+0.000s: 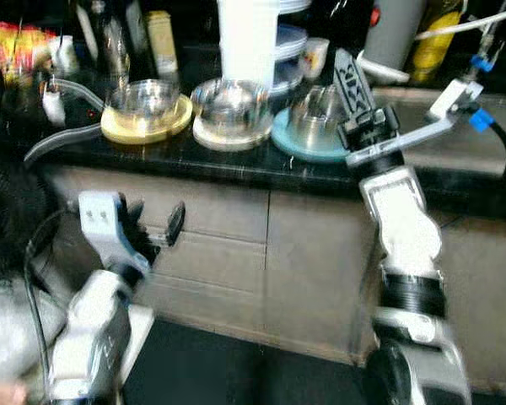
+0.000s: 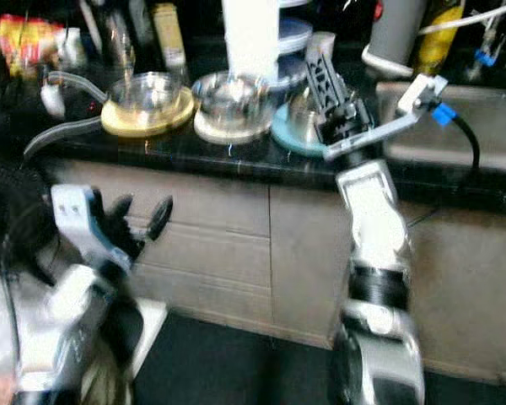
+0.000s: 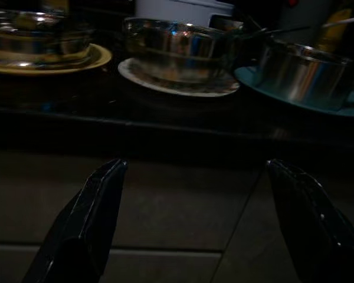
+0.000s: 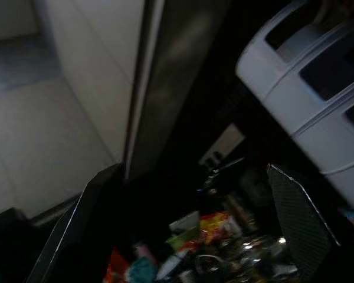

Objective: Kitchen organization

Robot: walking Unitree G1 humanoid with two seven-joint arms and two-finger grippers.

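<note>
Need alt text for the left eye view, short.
Three steel bowls sit in a row on a dark countertop, on a yellow plate, a white plate and a teal plate. The right gripper is raised by the teal plate; the left gripper hangs open before the drawers.

Left gripper (image 1: 156,226) low before the body, fingers (image 3: 91,215) spread wide, forearm angled upward; right gripper (image 1: 354,89) raised high on an upright forearm, fingers (image 4: 295,221) likewise parted, pointing upward.
</note>
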